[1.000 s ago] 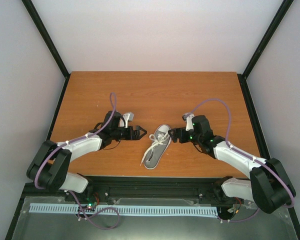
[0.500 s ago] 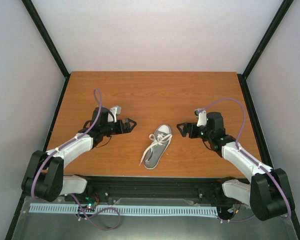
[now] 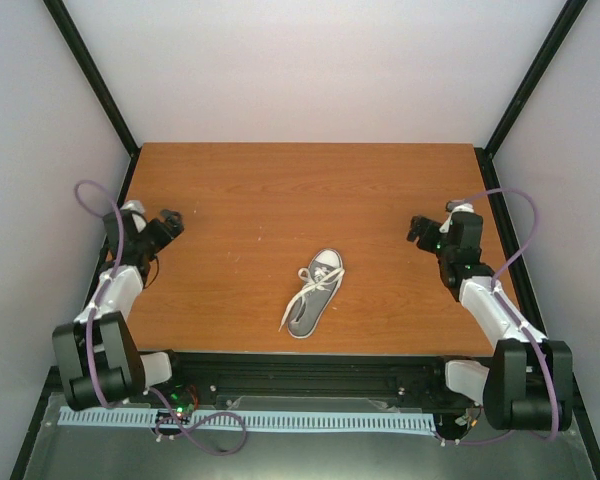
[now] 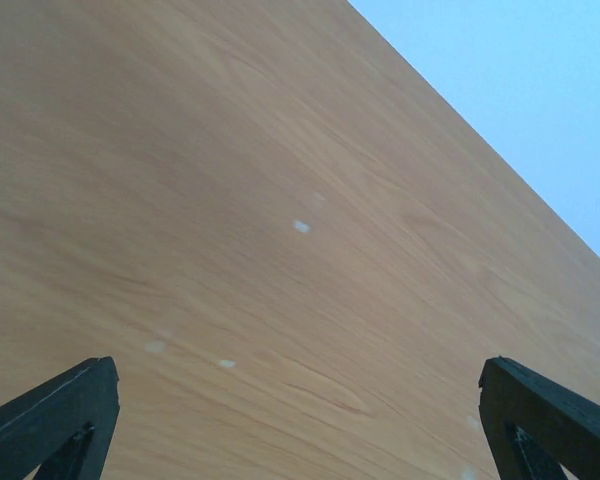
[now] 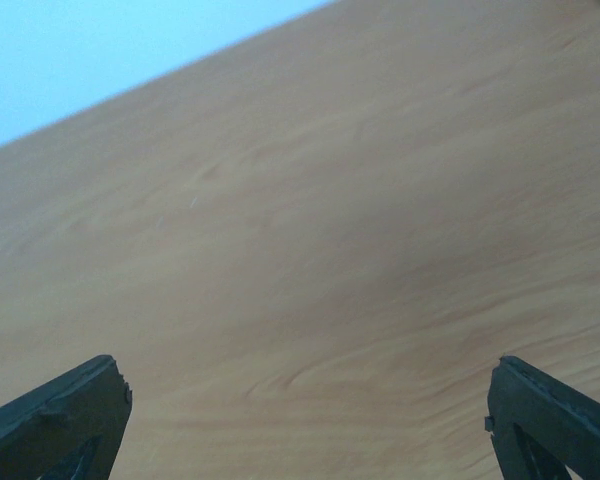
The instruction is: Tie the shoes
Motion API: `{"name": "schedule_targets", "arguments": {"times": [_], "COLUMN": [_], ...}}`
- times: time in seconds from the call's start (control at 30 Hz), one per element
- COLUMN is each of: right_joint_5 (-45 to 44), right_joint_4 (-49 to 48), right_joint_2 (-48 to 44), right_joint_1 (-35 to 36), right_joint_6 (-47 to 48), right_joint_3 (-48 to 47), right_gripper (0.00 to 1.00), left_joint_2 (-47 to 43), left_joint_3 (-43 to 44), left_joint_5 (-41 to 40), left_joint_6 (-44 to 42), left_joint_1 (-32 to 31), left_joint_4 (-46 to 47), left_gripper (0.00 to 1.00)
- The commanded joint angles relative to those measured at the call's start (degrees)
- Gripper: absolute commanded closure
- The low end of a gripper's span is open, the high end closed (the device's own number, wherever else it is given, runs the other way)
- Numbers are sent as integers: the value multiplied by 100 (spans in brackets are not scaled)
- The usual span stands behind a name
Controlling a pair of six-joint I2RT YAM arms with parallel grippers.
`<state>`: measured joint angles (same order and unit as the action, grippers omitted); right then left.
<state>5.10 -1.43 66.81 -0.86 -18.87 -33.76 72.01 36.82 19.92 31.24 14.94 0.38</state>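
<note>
The shoe (image 3: 316, 292), a small grey sneaker with a white toe cap and white laces, lies alone in the middle of the wooden table (image 3: 280, 190), toe toward the far right. Its laces (image 3: 306, 290) trail loose across the upper toward the near left. My left gripper (image 3: 170, 225) is far off at the table's left edge, open and empty. My right gripper (image 3: 417, 228) is well to the right of the shoe, open too. Both wrist views show only bare wood between wide-spread fingers (image 4: 50, 415) and fingers (image 5: 555, 415); the shoe is out of those views.
Black frame posts (image 3: 90, 75) rise at the back corners and white walls close in the table. A black rail (image 3: 310, 365) carrying the arm bases runs along the near edge.
Both arms have pulled back from the shoe, the left one out to the left edge, the right one out to the right. The shoe has not moved.
</note>
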Motion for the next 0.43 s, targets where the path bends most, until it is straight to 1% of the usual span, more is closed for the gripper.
{"name": "schedule_targets", "arguments": {"times": [0.0, 0.03, 0.1, 0.2, 0.4], "right_joint_5": [-1120, -1204, -1357, -1537, -1630], "right_joint_4": [-1000, -1241, -1835, -2557, -2787], "right_joint_2": [-314, -298, -177, 113, 617], "right_joint_1": [-277, -308, -385, -523, -657], "right_joint_6": [249, 359, 506, 516, 516], "right_joint_3": [238, 351, 657, 1035, 991], "right_gripper": [2, 1, 1, 1, 1], "left_joint_2": [-751, -822, -764, -458, 36], "left_joint_3": [-487, -692, -965, -1071, -1006], "left_joint_5": [-2015, -2233, -2408, -2346, -2296], "left_joint_6": [-262, -346, -493, -601, -818], "left_joint_1": [203, 202, 195, 196, 159], "left_joint_4": [302, 534, 1033, 1559, 2014], "left_gripper": [0, 0, 0, 0, 0]}}
